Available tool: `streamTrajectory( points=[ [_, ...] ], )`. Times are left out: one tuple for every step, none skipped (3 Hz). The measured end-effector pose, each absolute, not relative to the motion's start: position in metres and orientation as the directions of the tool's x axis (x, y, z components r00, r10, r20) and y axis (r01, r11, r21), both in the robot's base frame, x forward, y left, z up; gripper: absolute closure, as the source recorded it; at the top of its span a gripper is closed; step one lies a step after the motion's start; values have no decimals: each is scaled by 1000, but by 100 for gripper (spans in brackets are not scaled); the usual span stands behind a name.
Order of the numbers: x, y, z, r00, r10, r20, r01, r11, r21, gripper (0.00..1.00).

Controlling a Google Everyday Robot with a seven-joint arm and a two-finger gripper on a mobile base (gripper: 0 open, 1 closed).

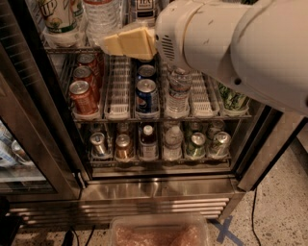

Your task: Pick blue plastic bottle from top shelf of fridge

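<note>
The fridge (159, 188) stands open with its glass door (33, 125) swung to the left. On the top shelf (62, 48) stand a green-and-white 7UP bottle (60, 17), a ribbed clear water bottle (101, 14) and the blue plastic bottle (144, 6), of which only the white label's lower part shows at the frame's top edge. My gripper (126, 42), yellowish, reaches from the big white arm (231, 43) to the front of the top shelf, just below and left of the blue plastic bottle and in front of the water bottle.
The middle rack holds red cans (83, 96), a blue Pepsi can (147, 95), a small water bottle (179, 91) and green cans (233, 98). The lower rack holds several cans and small bottles (148, 144). A plastic bin (159, 233) and blue floor tape (224, 230) lie below.
</note>
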State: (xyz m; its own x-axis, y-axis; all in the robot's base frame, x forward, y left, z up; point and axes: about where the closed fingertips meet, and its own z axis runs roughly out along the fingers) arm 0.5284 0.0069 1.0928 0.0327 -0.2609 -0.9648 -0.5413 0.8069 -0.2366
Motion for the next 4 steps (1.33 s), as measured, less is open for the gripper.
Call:
streamTrajectory(
  points=[
    [530, 8, 1098, 91, -307, -947, -505, 806, -310, 0],
    [533, 4, 1098, 133, -353, -926, -466, 802, -373, 0],
    [538, -1, 1092, 150, -378, -913, -439, 803, -404, 11],
    [544, -5, 1083, 147, -377, -914, -429, 808, -403, 15]
  ],
)
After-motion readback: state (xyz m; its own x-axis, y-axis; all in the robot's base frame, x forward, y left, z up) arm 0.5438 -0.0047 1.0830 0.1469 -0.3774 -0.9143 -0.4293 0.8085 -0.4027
